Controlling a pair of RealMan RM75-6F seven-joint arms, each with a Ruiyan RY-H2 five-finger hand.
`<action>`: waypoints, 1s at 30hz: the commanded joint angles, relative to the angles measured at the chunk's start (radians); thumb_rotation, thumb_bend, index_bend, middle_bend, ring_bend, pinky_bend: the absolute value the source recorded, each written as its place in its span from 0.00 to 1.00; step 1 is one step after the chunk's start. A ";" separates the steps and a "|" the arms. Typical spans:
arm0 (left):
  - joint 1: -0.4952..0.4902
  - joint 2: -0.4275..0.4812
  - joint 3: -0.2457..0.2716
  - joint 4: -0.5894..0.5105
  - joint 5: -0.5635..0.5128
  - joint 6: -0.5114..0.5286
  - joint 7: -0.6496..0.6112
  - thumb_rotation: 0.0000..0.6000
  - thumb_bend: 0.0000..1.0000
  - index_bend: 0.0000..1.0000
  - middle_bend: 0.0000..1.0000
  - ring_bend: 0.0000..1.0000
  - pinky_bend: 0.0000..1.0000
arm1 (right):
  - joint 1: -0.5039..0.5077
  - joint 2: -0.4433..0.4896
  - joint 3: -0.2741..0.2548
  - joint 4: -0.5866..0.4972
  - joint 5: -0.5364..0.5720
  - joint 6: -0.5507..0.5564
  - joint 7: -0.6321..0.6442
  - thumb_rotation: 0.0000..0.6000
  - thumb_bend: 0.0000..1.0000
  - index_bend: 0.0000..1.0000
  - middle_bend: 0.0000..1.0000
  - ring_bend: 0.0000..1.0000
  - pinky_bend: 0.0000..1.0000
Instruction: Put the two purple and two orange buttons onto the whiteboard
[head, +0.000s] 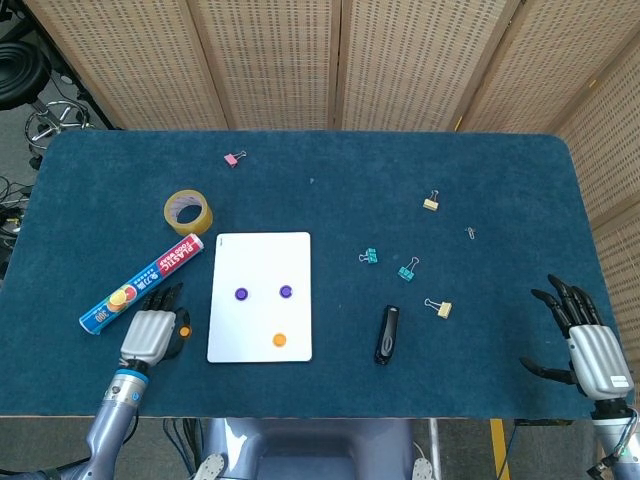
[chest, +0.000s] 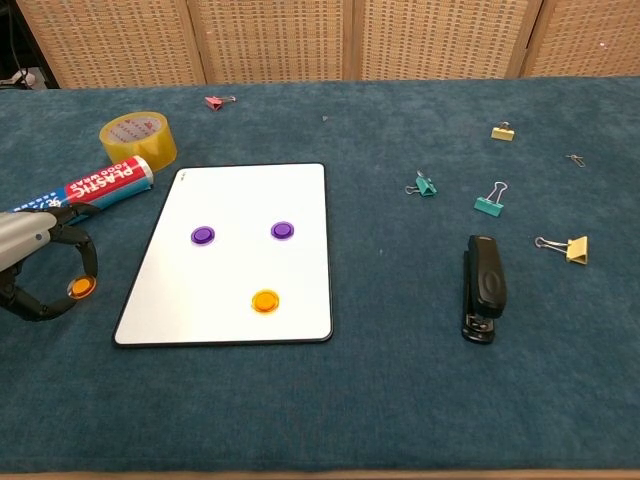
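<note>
The whiteboard (head: 260, 255) (chest: 250, 195) lies flat left of the table's centre. On it rest two purple buttons (head: 240, 294) (head: 286, 291) (chest: 203, 235) (chest: 283, 230) and one orange button (head: 280, 339) (chest: 265, 301). A second orange button (head: 184, 331) (chest: 80, 288) sits just left of the board, pinched between the thumb and a finger of my left hand (head: 150, 335) (chest: 40, 250). It looks slightly raised off the cloth. My right hand (head: 585, 345) hovers at the table's near right corner with fingers spread and nothing in it. The chest view does not show it.
A yellow tape roll (head: 188, 212) (chest: 137, 138) and a plastic-wrap box (head: 140, 285) (chest: 85, 190) lie behind my left hand. A black stapler (head: 388, 334) (chest: 484, 285) lies right of the board. Several binder clips (head: 408, 269) (chest: 489, 201) are scattered across the right half.
</note>
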 joint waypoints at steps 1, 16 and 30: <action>-0.005 0.009 -0.006 -0.019 0.007 -0.003 -0.008 1.00 0.36 0.53 0.00 0.00 0.00 | 0.000 0.000 0.000 0.001 0.001 -0.001 0.000 1.00 0.06 0.16 0.00 0.00 0.00; -0.089 -0.038 -0.036 -0.114 0.006 -0.019 0.139 1.00 0.36 0.53 0.00 0.00 0.00 | -0.002 0.002 0.005 0.005 0.006 -0.004 0.010 1.00 0.06 0.16 0.00 0.00 0.00; -0.135 -0.133 -0.025 -0.113 -0.066 -0.008 0.278 1.00 0.36 0.53 0.00 0.00 0.00 | -0.003 0.007 0.009 0.008 0.008 -0.004 0.025 1.00 0.06 0.16 0.00 0.00 0.00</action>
